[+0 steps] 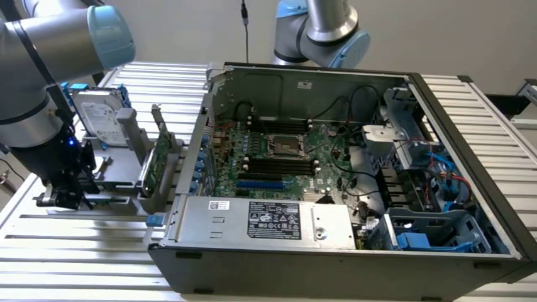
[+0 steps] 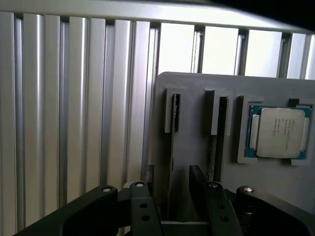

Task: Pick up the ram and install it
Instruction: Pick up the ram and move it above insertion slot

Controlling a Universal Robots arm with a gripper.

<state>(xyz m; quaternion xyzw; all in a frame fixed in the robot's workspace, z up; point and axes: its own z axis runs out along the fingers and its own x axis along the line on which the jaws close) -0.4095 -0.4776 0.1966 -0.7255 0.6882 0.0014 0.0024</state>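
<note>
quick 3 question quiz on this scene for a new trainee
1. True or false: the end effector stands open.
2. What lies in the square recess of the grey holder? A fan, B processor chip, C battery.
3. Fill in: the end effector's fingers sit either side of a ___ standing on edge in its slot.
Key: 1 true; 2 B; 3 ram.

ram [image 2: 171, 147] in holder [image 2: 192, 98], 2 slots [image 2: 175, 110], CPU [image 2: 278, 132] beside, gripper [image 2: 172, 173] astride ram
</note>
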